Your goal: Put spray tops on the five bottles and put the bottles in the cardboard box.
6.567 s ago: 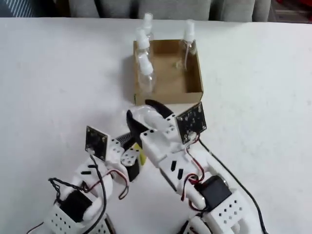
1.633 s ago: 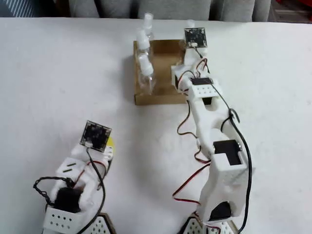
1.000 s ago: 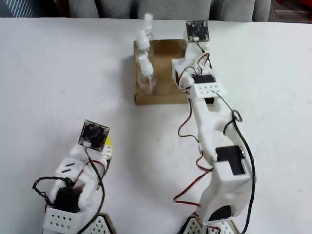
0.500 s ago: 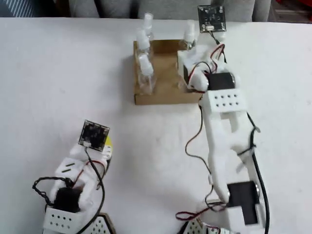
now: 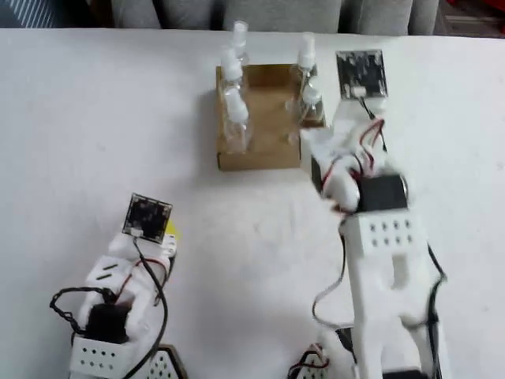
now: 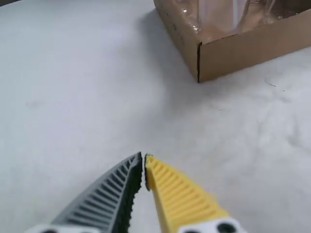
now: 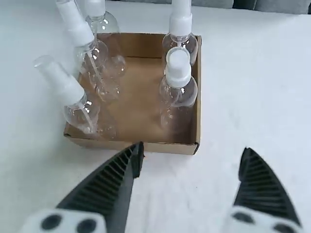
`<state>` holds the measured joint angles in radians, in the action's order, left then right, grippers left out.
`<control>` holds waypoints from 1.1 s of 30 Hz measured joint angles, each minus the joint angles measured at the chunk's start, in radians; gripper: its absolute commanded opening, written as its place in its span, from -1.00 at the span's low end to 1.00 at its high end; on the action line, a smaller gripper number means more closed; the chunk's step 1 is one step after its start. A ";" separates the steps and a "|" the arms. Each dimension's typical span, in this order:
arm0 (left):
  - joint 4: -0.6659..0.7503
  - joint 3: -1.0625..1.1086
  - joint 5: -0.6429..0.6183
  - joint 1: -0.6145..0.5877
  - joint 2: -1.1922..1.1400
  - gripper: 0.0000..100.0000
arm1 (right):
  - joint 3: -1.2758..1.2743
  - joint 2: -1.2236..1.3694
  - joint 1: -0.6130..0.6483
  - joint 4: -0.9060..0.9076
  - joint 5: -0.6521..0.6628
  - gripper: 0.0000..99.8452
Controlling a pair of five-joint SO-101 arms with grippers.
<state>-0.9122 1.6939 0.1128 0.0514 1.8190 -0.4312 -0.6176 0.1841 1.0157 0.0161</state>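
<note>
The cardboard box [image 5: 260,163] sits toward the far side of the white table [image 5: 95,118]; five clear spray bottles [image 7: 179,90], each with a white spray top on, are gathered in it. In the high view, three bottles run along the box's left wall, leaning at different angles, and two stand upright along its right wall. The farthest bottle of the three appears to be at the back corner, though it is hard to tell whether it is inside the wall or just behind it. The right gripper [image 7: 192,150] hangs over the table just in front of the box's near wall; its black fingers are spread wide apart and hold nothing. The left gripper [image 6: 144,158] is low over bare table, well apart from the box; its grey and yellow fingers meet at the tips with nothing between them.
</note>
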 measured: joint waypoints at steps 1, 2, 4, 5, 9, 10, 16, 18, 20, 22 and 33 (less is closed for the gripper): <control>0.000 0.000 0.000 -0.009 0.000 -0.95 | -0.028 -0.043 0.000 0.000 0.000 -0.48; 0.000 0.000 0.000 -0.018 0.000 -0.95 | -0.055 -0.087 0.000 0.000 0.000 -0.48; 0.000 0.000 0.000 -0.029 0.000 -0.95 | -0.107 -0.176 0.000 0.000 0.000 -0.48; 0.000 0.000 0.000 -0.029 0.000 -0.95 | -0.140 -0.221 0.000 0.000 0.000 -0.48; 0.000 0.000 0.000 -0.028 0.000 -0.95 | -0.270 -0.402 -0.002 0.000 0.000 -0.48; 0.000 0.000 0.000 -0.028 0.000 -0.95 | -0.302 -0.451 -0.002 0.000 0.000 -0.48; 0.000 0.000 0.000 -0.028 0.000 -0.95 | -0.482 -0.729 -0.002 0.000 0.052 -0.48; 0.000 0.000 0.000 -0.028 0.000 -0.95 | -0.540 -0.810 0.000 0.000 0.081 -0.48; 0.000 0.000 0.000 -0.028 0.000 -0.95 | -0.600 -0.896 0.000 0.000 0.095 -0.48; 0.000 0.000 0.000 -0.028 0.000 -0.95 | -0.660 -0.988 0.000 0.000 0.101 -0.48; 0.000 0.000 0.000 -0.029 0.000 -0.95 | -0.973 -1.169 0.002 -0.002 0.114 -0.48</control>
<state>-0.9122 1.6939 0.1128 0.0222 1.8190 -1.4039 -1.7868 0.1857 1.0142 0.1297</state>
